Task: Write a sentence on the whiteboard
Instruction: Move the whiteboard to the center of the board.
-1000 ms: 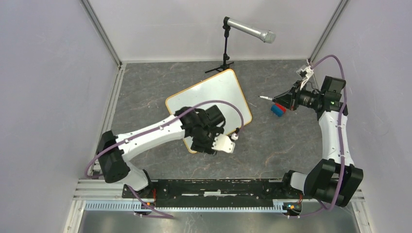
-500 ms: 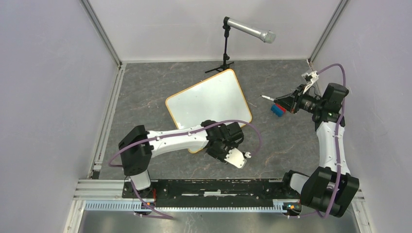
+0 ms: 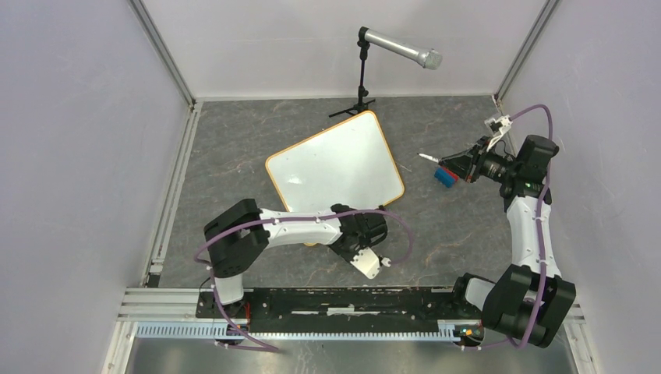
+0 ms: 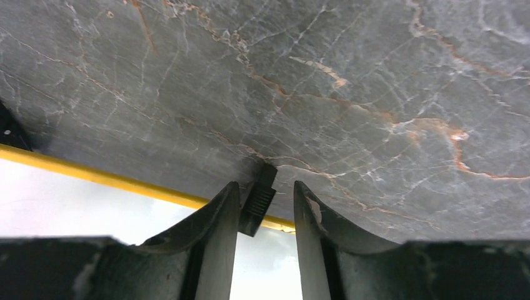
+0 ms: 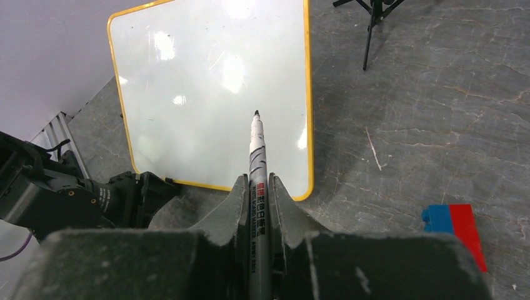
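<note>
The whiteboard lies tilted on the grey table, white and glossy with an orange rim. Its face is blank in the top view and in the right wrist view; no sentence shows. My left gripper is low at the board's near edge. In the left wrist view the left gripper is open, its jaws on either side of a black clip foot on the rim. My right gripper is shut on a grey whiteboard marker, held off the board's right side, tip uncapped and pointing at the board.
A microphone on a black stand stands just behind the board. A blue and red block lies under the right gripper, and also shows in the right wrist view. Purple cables loop from both arms.
My left arm has lowered its gripper at the board's near edge. The right gripper shifted slightly with the marker, then held still.
</note>
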Robot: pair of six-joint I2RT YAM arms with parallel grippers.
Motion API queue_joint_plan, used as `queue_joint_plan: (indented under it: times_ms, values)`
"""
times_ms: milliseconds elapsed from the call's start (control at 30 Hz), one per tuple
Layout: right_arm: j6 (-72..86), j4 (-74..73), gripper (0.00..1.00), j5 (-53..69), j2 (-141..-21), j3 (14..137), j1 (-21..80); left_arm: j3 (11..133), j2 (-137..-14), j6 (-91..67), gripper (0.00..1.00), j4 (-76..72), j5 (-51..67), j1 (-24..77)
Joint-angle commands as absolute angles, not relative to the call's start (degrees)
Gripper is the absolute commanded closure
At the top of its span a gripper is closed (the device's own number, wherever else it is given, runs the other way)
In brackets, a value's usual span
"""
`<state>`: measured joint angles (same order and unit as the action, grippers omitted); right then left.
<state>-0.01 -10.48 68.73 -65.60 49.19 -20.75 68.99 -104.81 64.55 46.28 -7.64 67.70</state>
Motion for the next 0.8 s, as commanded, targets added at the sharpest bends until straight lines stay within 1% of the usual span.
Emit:
queue_joint_plan:
  times_ms: [0, 167, 400, 567, 767]
  values:
    - [1.5, -7.9, 1.0, 70.8, -65.8, 48.6, -21.0, 68.7, -106.0, 70.4, 0.58, 43.0, -10.8, 67.8]
    - [1.5, -7.9, 1.0, 71.3, -65.8, 48.7, -21.0, 68.5, -107.1, 73.6, 0.72, 43.0, -12.4, 67.9]
    - [1.3, -8.2, 1.0, 71.5, -66.3, 49.0, -21.0, 69.6, -107.2, 75.1, 0.92, 46.0, -11.6, 69.1]
    - [0.7, -8.9, 1.0, 71.7, -66.5, 49.1, -21.0, 68.5, -105.7, 74.6, 0.97, 46.8, -11.4, 73.8]
    - [-2.5, -12.4, 1.0, 71.9, -66.9, 50.2, -21.0, 66.7, -104.7, 73.4, 0.97, 46.8, -11.7, 79.5]
